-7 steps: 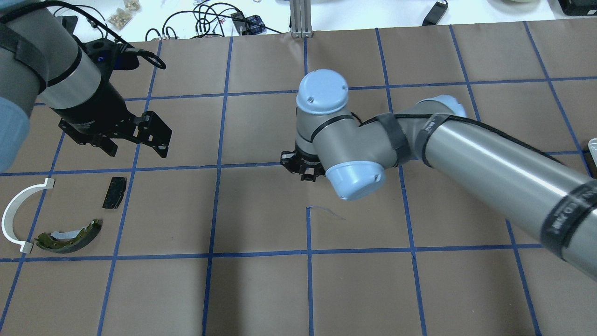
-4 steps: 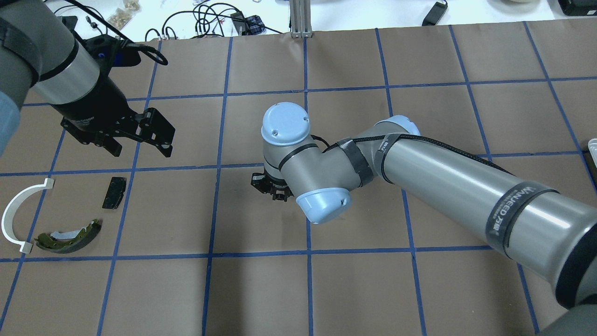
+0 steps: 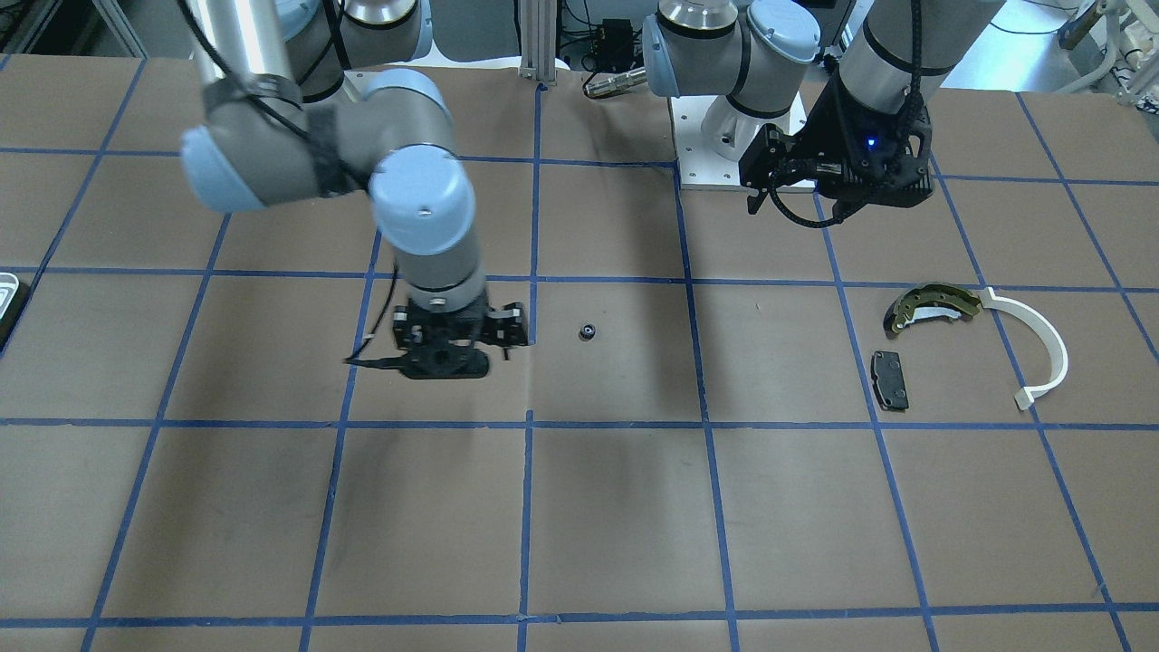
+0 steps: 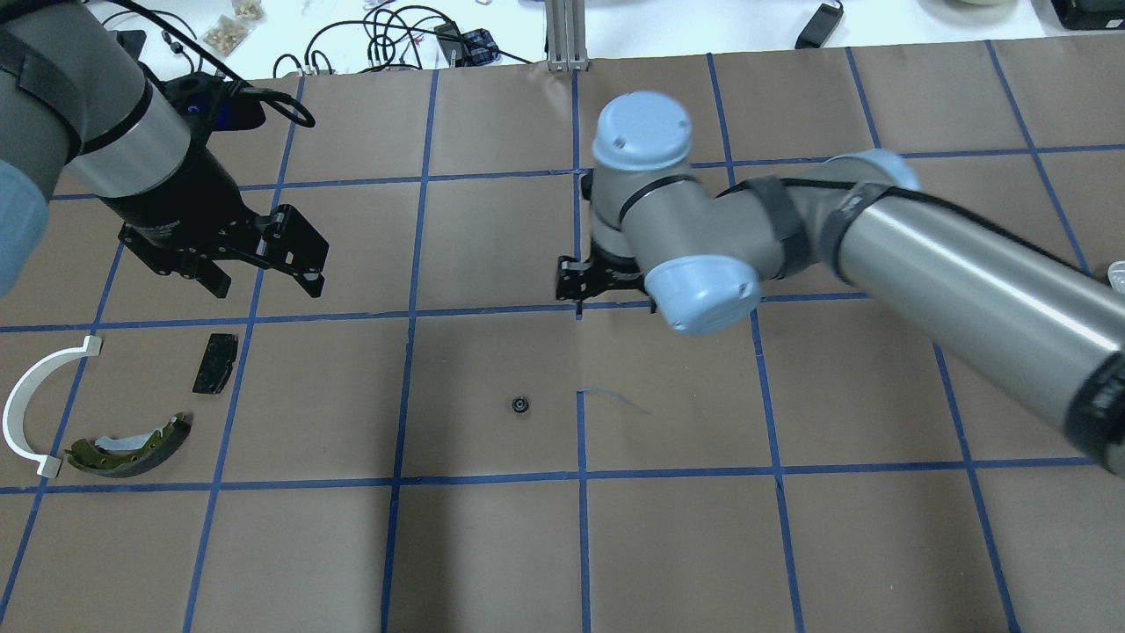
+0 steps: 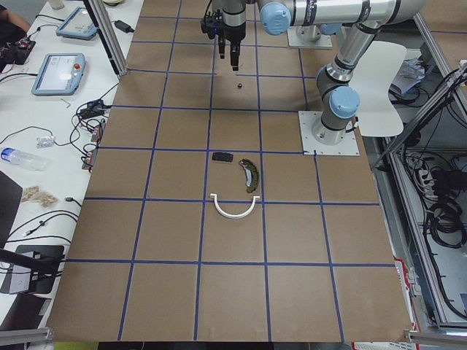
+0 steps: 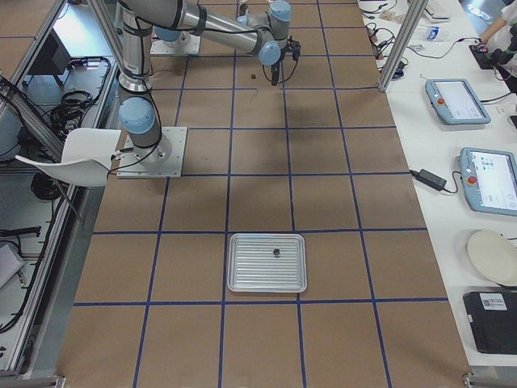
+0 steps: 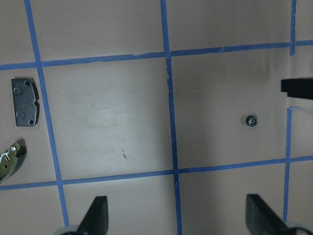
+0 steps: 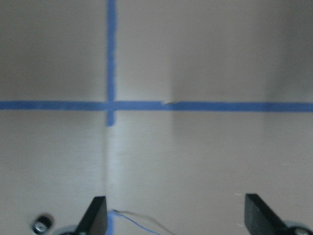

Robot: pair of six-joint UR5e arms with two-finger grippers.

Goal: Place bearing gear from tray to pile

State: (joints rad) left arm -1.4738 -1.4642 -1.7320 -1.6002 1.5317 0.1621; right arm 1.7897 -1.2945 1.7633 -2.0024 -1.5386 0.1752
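The bearing gear (image 4: 520, 404), small, black and round, lies alone on the brown paper near the table's middle; it also shows in the front view (image 3: 588, 332) and the left wrist view (image 7: 251, 120). My right gripper (image 4: 580, 286) is open and empty, above the table, beyond and right of the gear, which sits at the right wrist view's lower left corner (image 8: 41, 224). My left gripper (image 4: 259, 283) is open and empty, high above bare paper, right of the pile: olive-gold brake shoe (image 4: 132, 447), white arc strip (image 4: 31, 400), black pad (image 4: 216, 361). The tray (image 6: 234, 283) lies far to the right.
The tray holds another small dark part (image 6: 276, 251). A thin loose thread (image 4: 615, 400) lies on the paper right of the gear. Cables and small bags (image 4: 228, 31) lie past the table's far edge, beside an aluminium post (image 4: 567, 35).
My right gripper went left and down toward the table's middle, then drew back away and to the right. The gear now lies bare on the paper there. The left arm hardly moved.
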